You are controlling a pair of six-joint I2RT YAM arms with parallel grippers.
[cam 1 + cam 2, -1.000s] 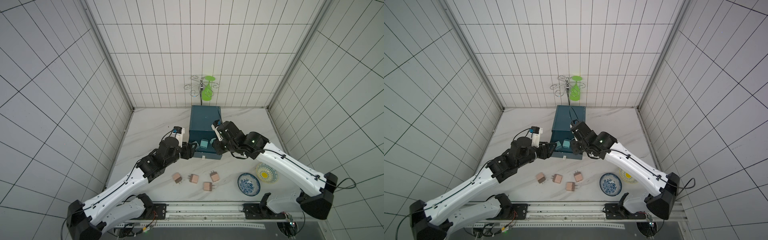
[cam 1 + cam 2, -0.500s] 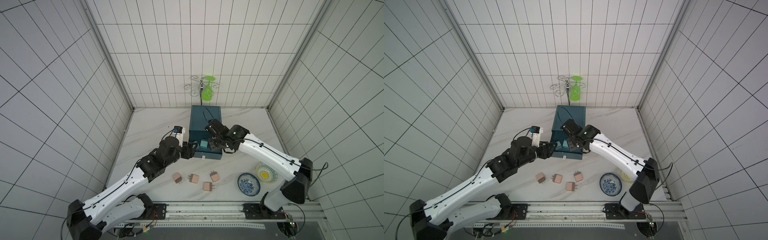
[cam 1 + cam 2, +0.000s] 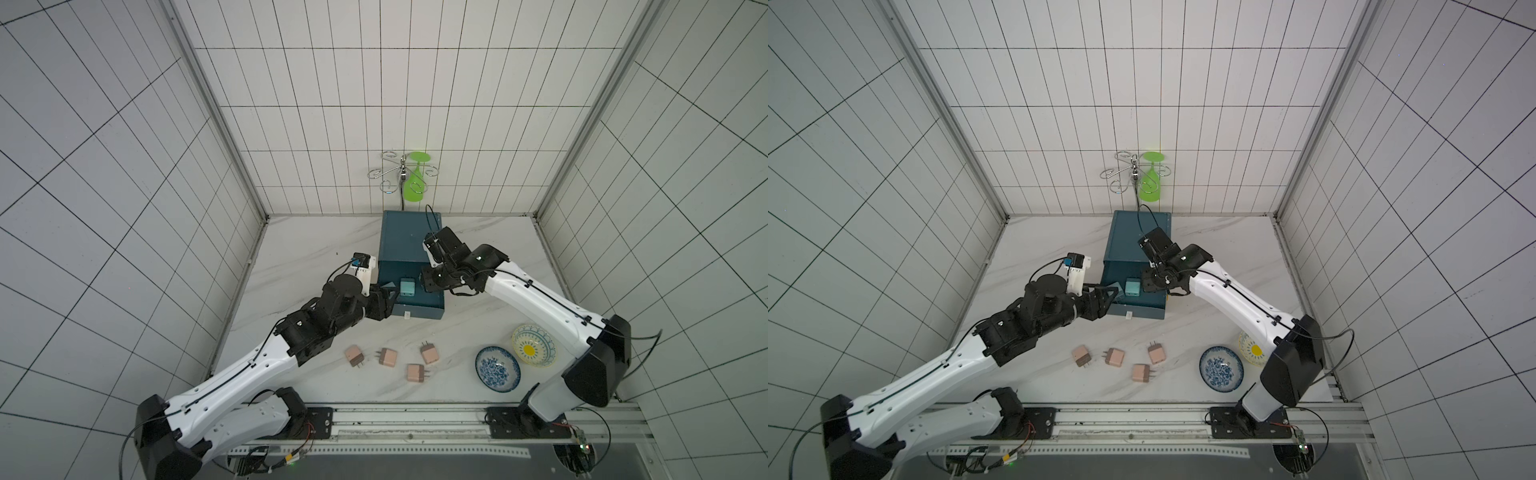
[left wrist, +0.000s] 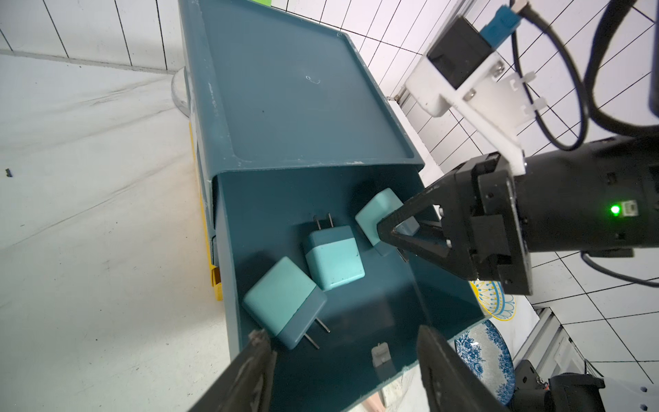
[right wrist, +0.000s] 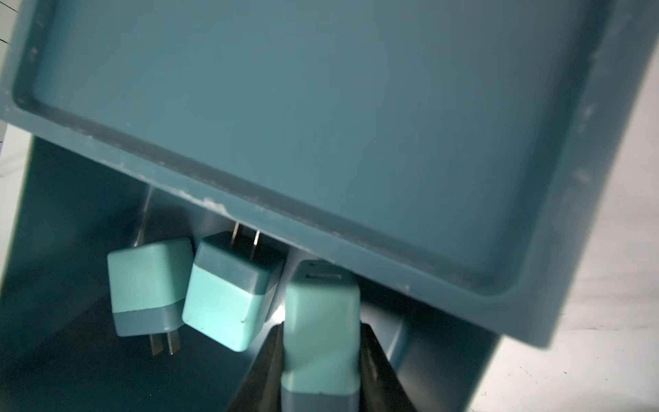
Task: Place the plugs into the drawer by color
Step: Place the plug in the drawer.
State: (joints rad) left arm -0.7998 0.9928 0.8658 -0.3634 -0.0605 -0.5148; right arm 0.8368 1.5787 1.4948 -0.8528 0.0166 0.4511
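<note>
The dark teal drawer (image 3: 409,249) stands at the back of the table with its top tier pulled open. Two pale teal plugs (image 4: 285,303) (image 4: 333,257) lie inside it. A third teal plug (image 5: 321,314) is low in the open tier, near its right wall. My right gripper (image 5: 320,342) is shut on it. My left gripper (image 4: 344,342) is open and holds nothing. It sits at the open tier's front left corner. Several peach-pink plugs (image 3: 388,357) lie loose on the table in front of the drawer.
A blue patterned bowl (image 3: 497,368) and a yellow patterned bowl (image 3: 533,345) sit at the front right, beside the right arm. A green glass (image 3: 415,183) hangs on a wire rack behind the drawer. Tiled walls close the table on three sides.
The right arm's elbow swung in, while its gripper stayed over the open drawer tier with the teal plug. The left arm has not moved.
</note>
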